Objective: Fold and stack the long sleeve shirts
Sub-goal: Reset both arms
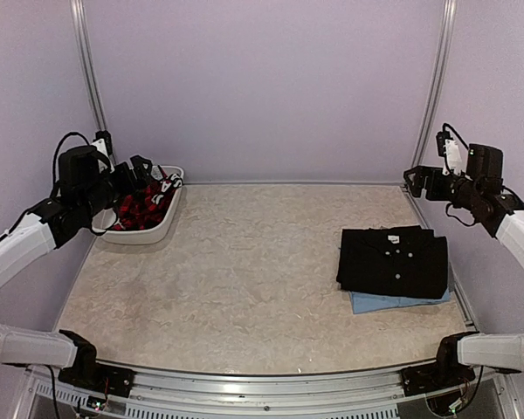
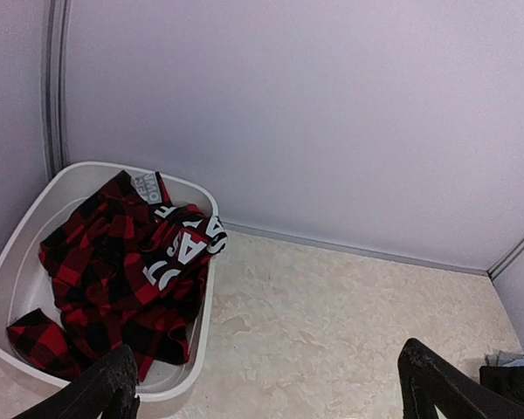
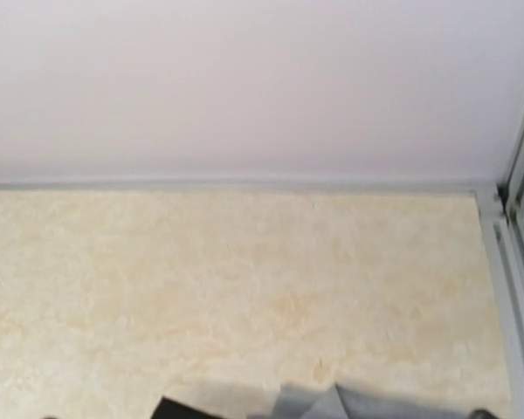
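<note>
Pale lilac walls (image 1: 262, 87) enclosed a mottled beige table (image 1: 244, 271). Near its right edge the folded black shirt (image 1: 393, 260) lay on the light blue shirt (image 1: 393, 303). Far left sat a white bin (image 1: 162, 230) of plaid cloth (image 1: 141, 209). The left gripper (image 2: 275, 388) hung spread and empty; the right gripper (image 1: 412, 181) looked spread too, holding nothing.

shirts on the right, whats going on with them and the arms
Neither arm holds anything. The black shirt lies folded atop the light blue shirt on the right of the table. The left hand hangs open near a white tub of red plaid cloth; the right hand is open, up by the right wall.
</note>
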Controlling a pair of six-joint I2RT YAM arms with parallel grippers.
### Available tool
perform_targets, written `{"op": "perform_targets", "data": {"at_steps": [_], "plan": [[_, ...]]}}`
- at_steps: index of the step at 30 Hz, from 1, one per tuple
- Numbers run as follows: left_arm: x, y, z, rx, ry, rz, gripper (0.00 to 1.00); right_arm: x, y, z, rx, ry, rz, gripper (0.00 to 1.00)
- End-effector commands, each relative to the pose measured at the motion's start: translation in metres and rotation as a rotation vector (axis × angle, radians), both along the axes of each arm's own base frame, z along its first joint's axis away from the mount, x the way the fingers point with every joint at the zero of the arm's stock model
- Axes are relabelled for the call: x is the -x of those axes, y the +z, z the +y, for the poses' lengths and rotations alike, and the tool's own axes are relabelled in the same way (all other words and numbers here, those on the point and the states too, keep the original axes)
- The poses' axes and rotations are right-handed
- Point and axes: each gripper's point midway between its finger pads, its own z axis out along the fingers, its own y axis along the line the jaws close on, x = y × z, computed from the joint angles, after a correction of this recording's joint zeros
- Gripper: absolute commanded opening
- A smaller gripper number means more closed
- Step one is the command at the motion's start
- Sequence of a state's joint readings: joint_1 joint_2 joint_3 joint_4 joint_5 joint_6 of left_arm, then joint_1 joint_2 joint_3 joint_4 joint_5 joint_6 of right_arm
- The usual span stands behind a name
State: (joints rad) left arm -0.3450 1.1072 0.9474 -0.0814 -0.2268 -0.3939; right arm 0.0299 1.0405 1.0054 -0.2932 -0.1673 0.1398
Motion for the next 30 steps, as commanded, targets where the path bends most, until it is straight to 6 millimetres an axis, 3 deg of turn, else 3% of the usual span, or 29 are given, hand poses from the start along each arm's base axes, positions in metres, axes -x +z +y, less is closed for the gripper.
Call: {"op": "perform_targets", "data": {"at_steps": [1,4,11,30], "plan": [[0.015,0.041,0.019,-0.080,0.052,-0.118,0.99,0.004,0.026,0.006,0.013,0.035,-0.100,0.99],[0.026,0.052,0.021,-0.088,0.045,-0.171,0.99,0.008,0.028,0.007,0.014,0.036,-0.116,0.99],[0.043,0.053,0.018,-0.069,-0.003,-0.261,0.99,0.016,0.032,0.010,0.038,0.034,-0.146,0.99],[0.046,0.054,0.017,-0.065,-0.017,-0.262,0.99,0.016,0.025,0.010,0.053,0.033,-0.147,0.99]]}}
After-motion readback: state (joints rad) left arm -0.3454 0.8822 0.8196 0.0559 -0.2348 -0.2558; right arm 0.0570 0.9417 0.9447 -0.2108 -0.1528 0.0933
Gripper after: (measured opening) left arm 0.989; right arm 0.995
